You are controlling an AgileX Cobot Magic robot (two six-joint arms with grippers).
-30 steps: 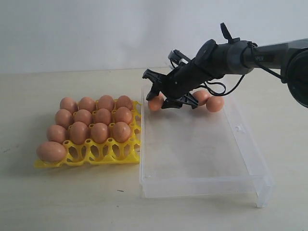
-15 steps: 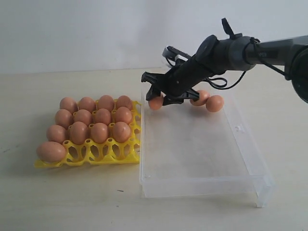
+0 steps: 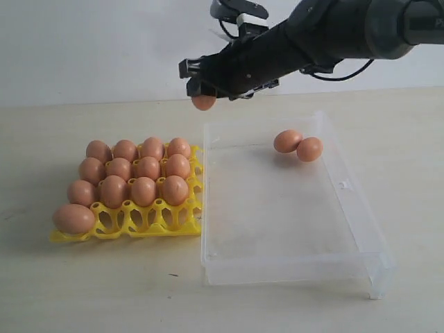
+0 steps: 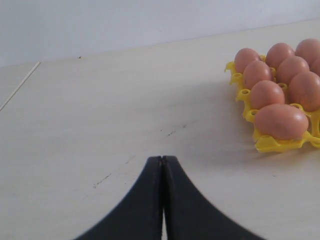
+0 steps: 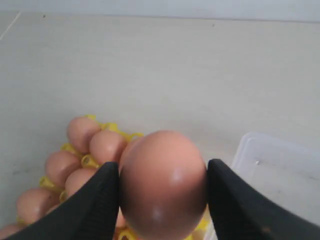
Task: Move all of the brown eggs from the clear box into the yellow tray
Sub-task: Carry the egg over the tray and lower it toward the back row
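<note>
Exterior view. The table [image 3: 83, 291] carries the box [image 3: 298, 274] at centre, with the tray [image 3: 149, 223] at its 9 o'clock, their edges just beside each other. The right arm [image 3: 333, 31] reaches in from 2 o'clock, high over the box's far wall. Thirteen eggs [image 3: 143, 191] fill the tray's three far rows and the 7 o'clock corner cup. Three cups [image 3: 156, 216] along the 6 o'clock edge stand open, and the filled rows lie between them and the arm. Two eggs [image 3: 298, 146], touching each other, rest in the box at 1 o'clock. The right claw [image 3: 203, 94] grasps one held egg [image 3: 203, 102] in the air at the box's 11 o'clock, clear of both box and tray.

Wrist views. The held egg [image 5: 162, 185] sits clamped between both jaws. The left claw [image 4: 162, 200] is clenched on nothing, jaws pressed together, over bare table near the tray.
</note>
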